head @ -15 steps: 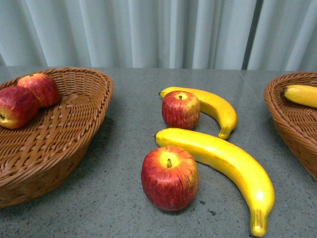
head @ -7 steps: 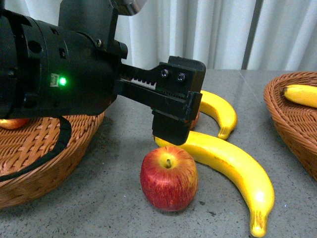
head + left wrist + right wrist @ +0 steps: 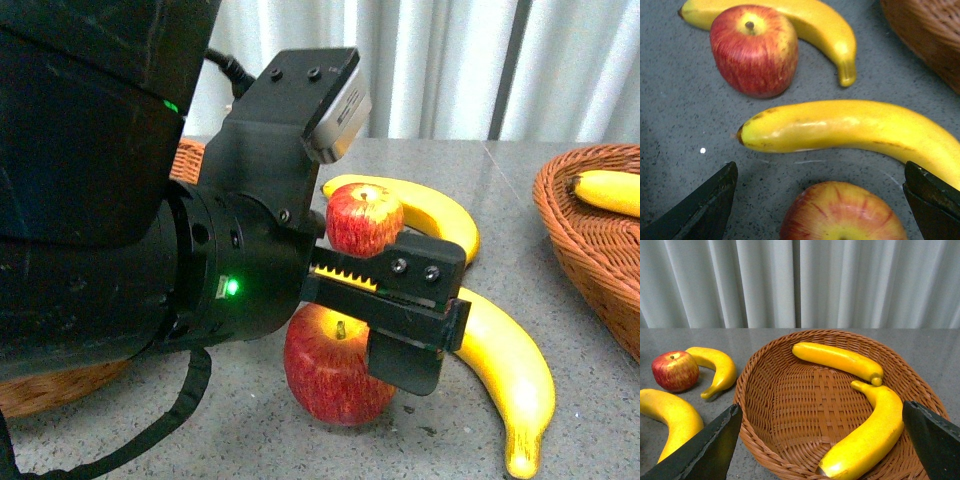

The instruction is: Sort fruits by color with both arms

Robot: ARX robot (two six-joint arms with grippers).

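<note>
My left gripper (image 3: 402, 335) is open and hangs low over the near red apple (image 3: 335, 372). In the left wrist view this apple (image 3: 842, 216) lies between the open jaws of the gripper (image 3: 821, 200). The long near banana (image 3: 512, 372) lies just behind it (image 3: 850, 127). A far apple (image 3: 365, 218) rests against a far banana (image 3: 442, 215). My right gripper (image 3: 822, 440) is open and empty above the right basket (image 3: 790, 405), which holds two bananas (image 3: 837, 360) (image 3: 870, 432).
The black left arm (image 3: 110, 230) fills the left of the front view and hides most of the left wicker basket (image 3: 55, 388). The right basket's rim (image 3: 560, 235) stands at the right edge with a banana (image 3: 608, 190) in it. White curtains hang behind.
The left arm came into the front view from the left, then moved lower and closer onto the near apple. It now covers the left basket and its apples. The fruits have not moved.
</note>
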